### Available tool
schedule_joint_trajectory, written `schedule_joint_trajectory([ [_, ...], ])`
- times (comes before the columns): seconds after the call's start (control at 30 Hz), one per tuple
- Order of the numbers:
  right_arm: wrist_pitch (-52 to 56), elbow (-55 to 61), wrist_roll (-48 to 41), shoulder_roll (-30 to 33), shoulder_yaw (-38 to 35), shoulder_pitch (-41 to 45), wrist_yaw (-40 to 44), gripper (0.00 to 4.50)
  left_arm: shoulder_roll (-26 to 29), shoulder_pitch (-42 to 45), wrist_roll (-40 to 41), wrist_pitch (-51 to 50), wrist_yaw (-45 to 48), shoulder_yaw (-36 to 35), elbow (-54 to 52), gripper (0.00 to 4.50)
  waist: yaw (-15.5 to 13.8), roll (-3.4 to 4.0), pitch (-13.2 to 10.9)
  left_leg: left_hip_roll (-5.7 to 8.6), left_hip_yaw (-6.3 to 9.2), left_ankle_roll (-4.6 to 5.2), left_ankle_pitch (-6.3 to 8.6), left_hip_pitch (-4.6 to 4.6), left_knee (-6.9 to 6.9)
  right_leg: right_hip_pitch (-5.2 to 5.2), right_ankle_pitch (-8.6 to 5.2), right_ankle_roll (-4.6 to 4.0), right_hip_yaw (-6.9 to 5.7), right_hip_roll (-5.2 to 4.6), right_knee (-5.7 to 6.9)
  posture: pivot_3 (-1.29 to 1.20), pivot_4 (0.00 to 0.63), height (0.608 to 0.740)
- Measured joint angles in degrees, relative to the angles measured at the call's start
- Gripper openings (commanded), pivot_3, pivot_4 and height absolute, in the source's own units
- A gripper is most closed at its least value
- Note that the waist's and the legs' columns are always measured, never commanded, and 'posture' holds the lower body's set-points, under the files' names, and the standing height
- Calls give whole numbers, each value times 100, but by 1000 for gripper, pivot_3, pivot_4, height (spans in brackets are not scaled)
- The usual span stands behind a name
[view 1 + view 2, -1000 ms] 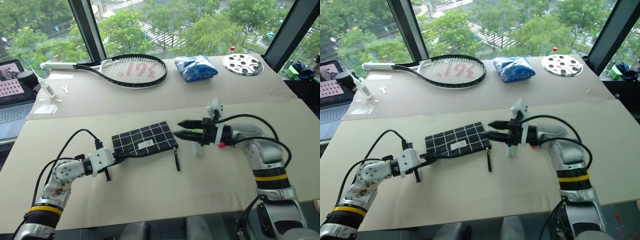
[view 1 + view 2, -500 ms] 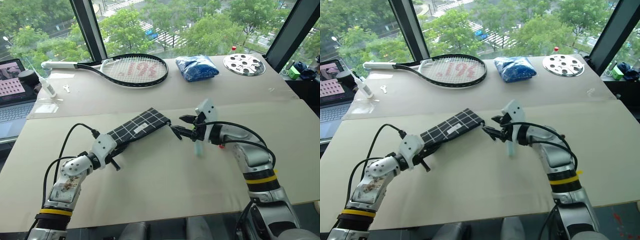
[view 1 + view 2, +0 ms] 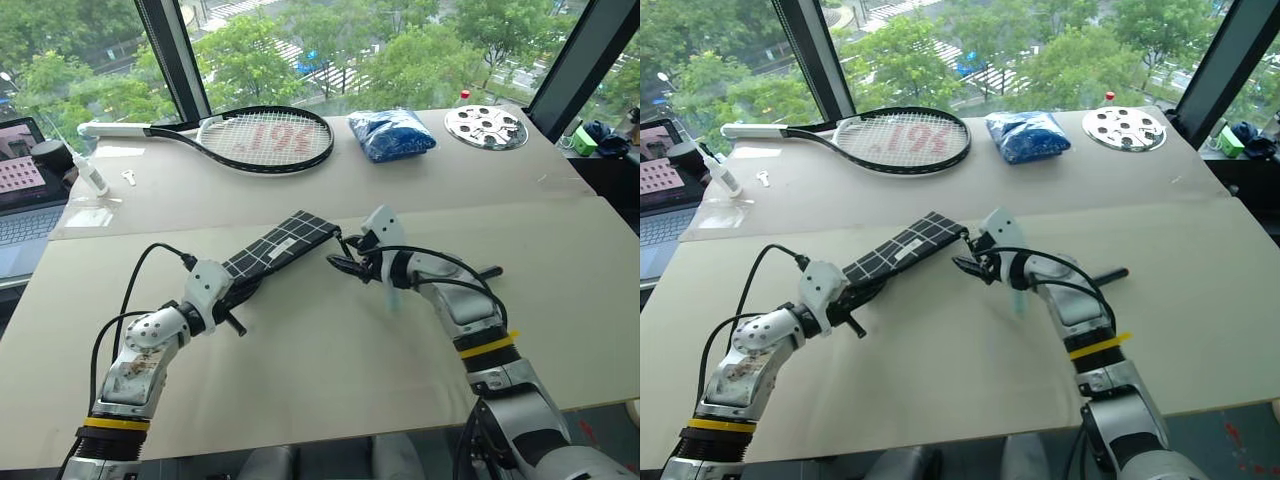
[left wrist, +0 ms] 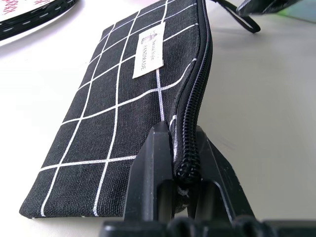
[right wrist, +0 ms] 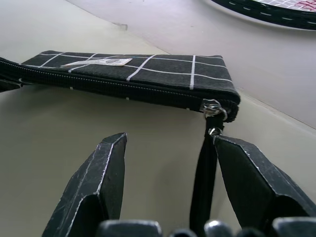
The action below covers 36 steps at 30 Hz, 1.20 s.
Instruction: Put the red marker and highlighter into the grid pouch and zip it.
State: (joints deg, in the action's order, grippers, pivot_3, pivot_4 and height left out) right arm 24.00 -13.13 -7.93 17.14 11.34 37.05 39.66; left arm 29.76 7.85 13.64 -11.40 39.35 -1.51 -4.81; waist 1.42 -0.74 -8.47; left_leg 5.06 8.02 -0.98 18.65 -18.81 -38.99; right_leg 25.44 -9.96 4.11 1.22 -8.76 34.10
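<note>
We see the grid pouch point(image 3: 280, 248) now lifted at a tilt off the beige table point(image 3: 330, 370), no longer flat as a second ago, left gripper point(image 4: 181, 163) clenched on its zipper-edge corner. Right gripper point(image 5: 168, 168) has closed in on the far end, jaws spread, zipper pull point(image 5: 206, 163) hanging between them, highlighter point(image 3: 1017, 298) just beside. Behind: tennis racket point(image 3: 262, 138), blue bag point(image 3: 392, 133), windows, trees.

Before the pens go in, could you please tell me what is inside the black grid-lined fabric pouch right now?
The black grid-lined fabric pouch has its zipper closed along the visible edge, so its inside is hidden. It looks flat. The left end effector pinches one end.
</note>
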Motion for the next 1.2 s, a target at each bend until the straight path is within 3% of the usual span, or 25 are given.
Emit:
schedule_joint_trajectory([
  [0.5,-715,-1140,458,-58,-97,520,-267,3108,-54,-13,138,-235,-73,-89,-263,0,111,0,0,-2,-12,-6,-3,-53,-11,69,20,-8,1,0,8,0,150,740],
  [0.63,-741,-1136,453,-79,-94,498,-174,2209,-54,-42,143,-259,-89,-94,-320,0,115,0,0,-3,-15,-6,-3,-53,-10,70,21,-7,1,0,9,0,150,740],
  [0.77,-734,-1000,444,-171,-63,395,-62,600,-74,-42,145,-265,-119,-94,-322,0,115,0,0,-3,-17,-6,-3,-53,-11,71,23,-7,2,0,9,0,150,740],
  [0.83,-728,-917,442,-227,-36,351,-11,42,-84,-40,145,-265,-131,-94,-322,0,115,0,0,-3,-17,-6,-3,-53,-11,71,23,-7,2,0,10,0,150,740],
  [1.2,-614,-403,558,-488,253,221,34,42,-134,-39,146,-265,-194,-95,-320,0,125,1,1,-3,-20,-6,-3,-52,-11,74,26,-8,3,0,11,0,150,740],
])
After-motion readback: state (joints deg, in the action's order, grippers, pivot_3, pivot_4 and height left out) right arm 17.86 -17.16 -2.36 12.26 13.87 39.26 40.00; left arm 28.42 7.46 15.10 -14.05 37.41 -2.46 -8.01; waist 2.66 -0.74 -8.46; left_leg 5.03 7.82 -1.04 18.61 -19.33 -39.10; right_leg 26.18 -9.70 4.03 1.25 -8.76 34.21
